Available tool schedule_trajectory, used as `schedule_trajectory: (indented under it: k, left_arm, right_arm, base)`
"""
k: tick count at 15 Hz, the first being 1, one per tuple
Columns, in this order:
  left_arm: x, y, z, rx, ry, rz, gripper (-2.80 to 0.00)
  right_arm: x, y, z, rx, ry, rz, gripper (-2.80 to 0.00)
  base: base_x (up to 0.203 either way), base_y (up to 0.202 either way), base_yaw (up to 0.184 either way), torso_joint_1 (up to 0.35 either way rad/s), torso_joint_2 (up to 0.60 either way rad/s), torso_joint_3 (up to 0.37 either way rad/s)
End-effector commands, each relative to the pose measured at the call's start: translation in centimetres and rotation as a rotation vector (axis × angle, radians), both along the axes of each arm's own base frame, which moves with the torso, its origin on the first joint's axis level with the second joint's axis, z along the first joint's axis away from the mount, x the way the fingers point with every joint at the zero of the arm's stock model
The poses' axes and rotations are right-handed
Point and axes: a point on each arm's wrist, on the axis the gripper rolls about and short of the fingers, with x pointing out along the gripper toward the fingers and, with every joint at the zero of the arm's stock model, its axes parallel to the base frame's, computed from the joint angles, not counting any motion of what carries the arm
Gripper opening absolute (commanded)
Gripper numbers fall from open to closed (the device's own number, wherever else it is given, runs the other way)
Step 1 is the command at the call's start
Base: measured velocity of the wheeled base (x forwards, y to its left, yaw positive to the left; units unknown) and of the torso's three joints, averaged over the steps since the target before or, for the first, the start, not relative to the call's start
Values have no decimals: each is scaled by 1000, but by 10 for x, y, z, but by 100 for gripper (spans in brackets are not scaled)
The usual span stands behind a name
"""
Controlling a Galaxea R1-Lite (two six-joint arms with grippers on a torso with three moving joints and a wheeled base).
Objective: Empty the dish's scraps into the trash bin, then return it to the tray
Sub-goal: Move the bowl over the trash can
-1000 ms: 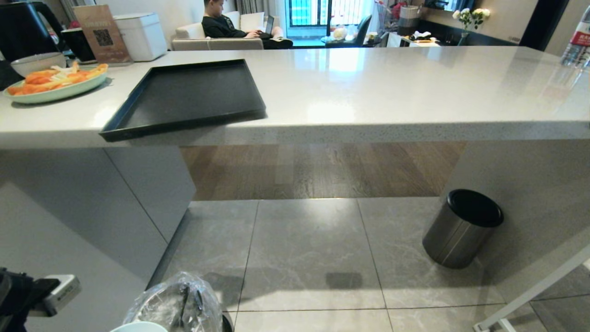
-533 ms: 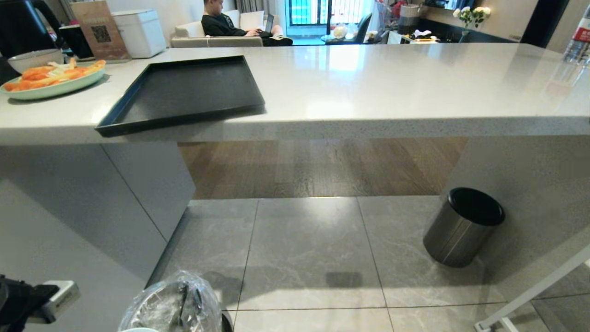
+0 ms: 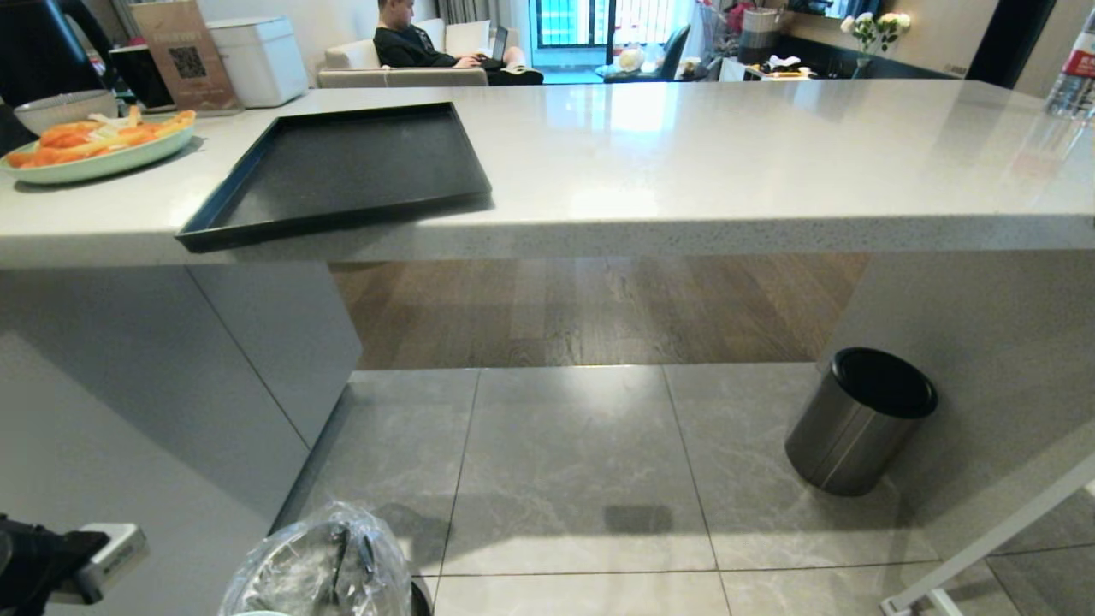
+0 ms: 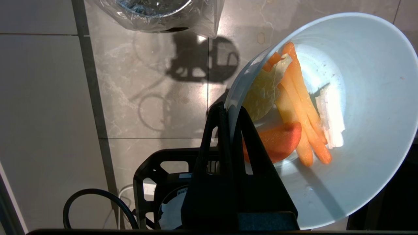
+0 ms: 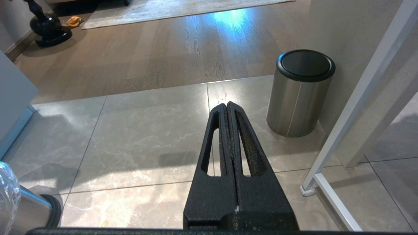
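Two arms, one busy. In the left wrist view, left gripper [image 4: 232,112] at lower centre, fingers [image 4: 253,140] pinched tight on the near rim of the dish [image 4: 369,107], one finger outside the wall and one inside. Dish held about upright, filling the right half of the frame, white inside. Scraps [image 4: 295,111] lying on the bottom, toward the gripped side: orange carrot sticks, a pale yellowish piece, a white strip. Trash bin [image 4: 156,13] with crinkled clear liner at the top edge of that frame, apart from the dish, standing on grey floor tiles.

In the head view, same trash bin [image 3: 321,560] at the bottom edge, left of centre; part of the left arm at the lower left corner. Tray [image 3: 342,171], black and bare, upper left on the pale surface [image 3: 727,154], one corner overhanging the front edge. Greenish plate of carrot sticks [image 3: 94,145] at far upper left. Steel bin with a black lid [image 3: 860,419] on the floor at lower right. Person on a sofa [image 3: 411,43] at the top, beyond the surface.

In the right wrist view, right gripper [image 5: 228,107] at centre, fingers pressed together holding nothing, above the floor tiles.
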Motion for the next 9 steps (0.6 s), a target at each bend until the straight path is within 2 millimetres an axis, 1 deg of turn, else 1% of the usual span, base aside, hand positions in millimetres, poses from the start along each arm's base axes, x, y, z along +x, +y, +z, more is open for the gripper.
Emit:
schedule_trajectory:
  k: [1,6,9]
  left_arm:
    - [-2,1,-2,2,6,7,-280]
    - [-2,1,-2,2,10,6,-280]
    - [-3,-2,-5,7,16,-24,-280]
  right_arm:
    - [0,0,0,1,-1,1,-280]
    - [0,0,0,1,-1,-1,-280]
    - [0,0,0,1,-2,0,-280]
  base:
    - [0,0,0,0,0,0]
    - [0,0,0,0,0,0]
    - [0,0,0,0,0,0]
